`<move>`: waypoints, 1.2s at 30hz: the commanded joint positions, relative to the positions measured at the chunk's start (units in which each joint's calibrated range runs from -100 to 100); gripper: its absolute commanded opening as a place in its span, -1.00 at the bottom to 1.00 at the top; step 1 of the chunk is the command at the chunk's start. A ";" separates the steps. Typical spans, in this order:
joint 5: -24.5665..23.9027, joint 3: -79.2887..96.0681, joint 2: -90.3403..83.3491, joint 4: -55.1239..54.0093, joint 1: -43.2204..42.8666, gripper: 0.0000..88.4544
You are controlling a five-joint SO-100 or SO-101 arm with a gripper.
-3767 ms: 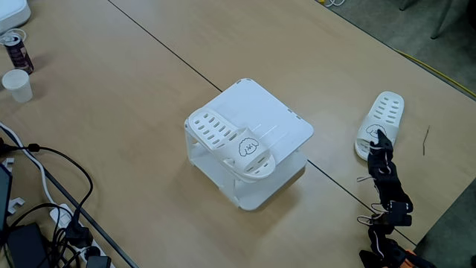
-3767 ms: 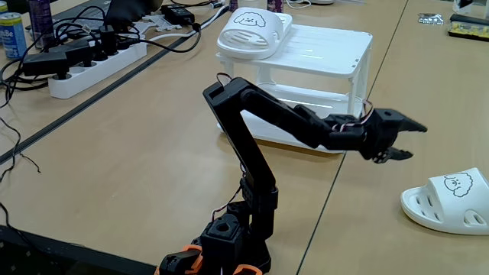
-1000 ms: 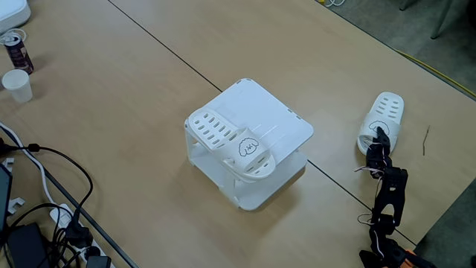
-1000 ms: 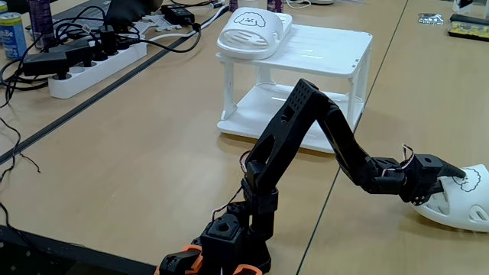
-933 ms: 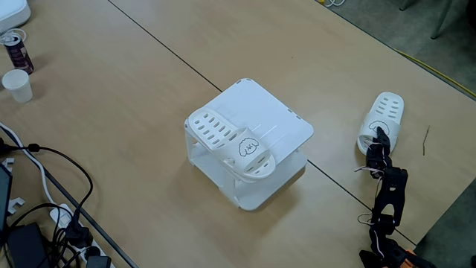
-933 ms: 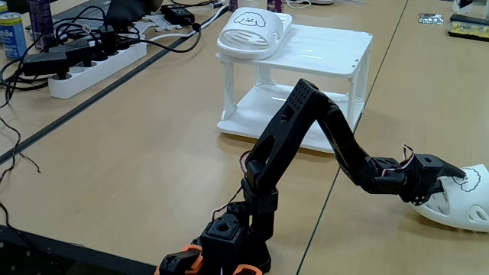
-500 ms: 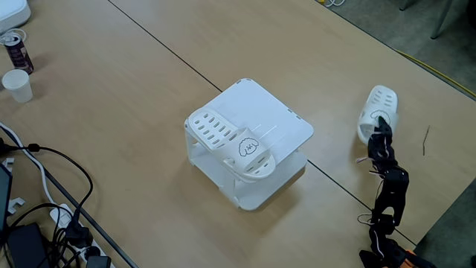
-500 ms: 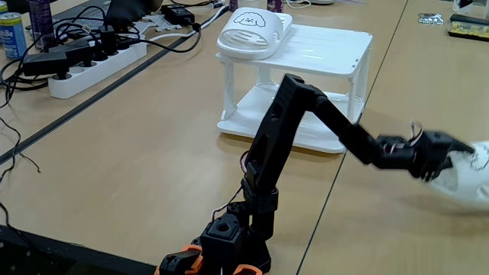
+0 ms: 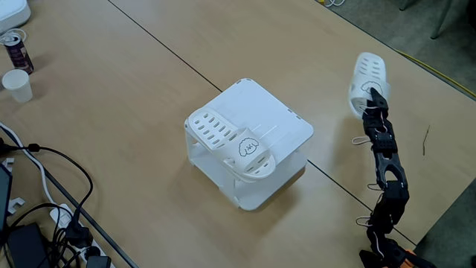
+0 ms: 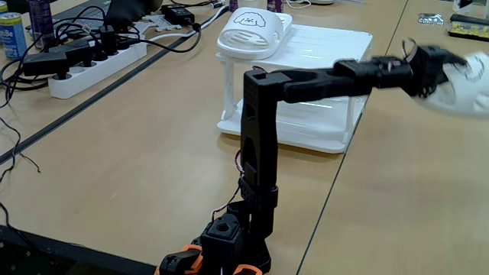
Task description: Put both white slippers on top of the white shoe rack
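- Above the table (image 9: 111, 82), we see the gripper (image 9: 370, 94) clamped on one white slipper (image 9: 366, 78), lifted clear, its strap between the fingers.
- The other slipper (image 9: 230, 141) lies on the white shoe rack (image 9: 279, 119).

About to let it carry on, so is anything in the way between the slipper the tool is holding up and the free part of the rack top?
Nothing visible: the lifted slipper in the tool has open air toward the shoe rack; the other slipper occupies one edge.
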 commanded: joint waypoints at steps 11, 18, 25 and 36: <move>0.42 -9.83 -13.88 5.54 -16.84 -0.98; 0.42 -9.83 -13.71 5.54 -26.05 -0.98; 0.42 -9.29 -13.21 5.54 -32.79 -0.98; 0.42 -9.56 -10.43 5.54 -34.85 -0.98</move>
